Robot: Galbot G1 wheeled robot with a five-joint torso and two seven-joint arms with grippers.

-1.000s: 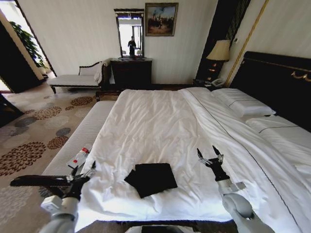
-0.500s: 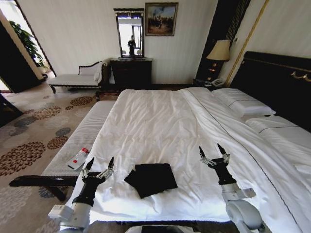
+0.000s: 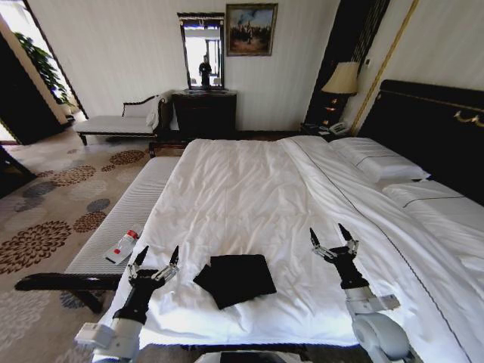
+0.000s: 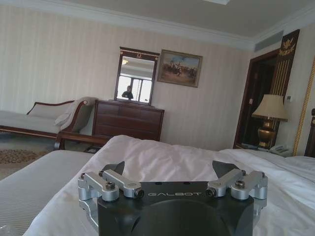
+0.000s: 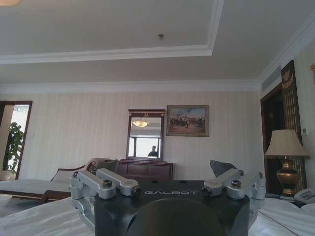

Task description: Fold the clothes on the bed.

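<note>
The clothes lie as a small black folded bundle on the white duvet of the bed, close to its near edge; no lettering shows. My left gripper stands open, fingers pointing forward, just left of the bundle at the duvet's left side. My right gripper stands open too, raised above the duvet to the right of the bundle. Neither touches the cloth. In the left wrist view the open fingers frame the duvet. The right wrist view looks over its open fingers toward the far wall.
A long grey-striped bench runs along the bed's left side with a white-and-red bottle on it. Pillows and the dark headboard are at right. A dresser, mirror, chaise and lamp line the far wall.
A second ago my left arm was a little lower and further left by the bench; it has swung up beside the bundle with fingers open. The right gripper shifted slightly nearer and right.
</note>
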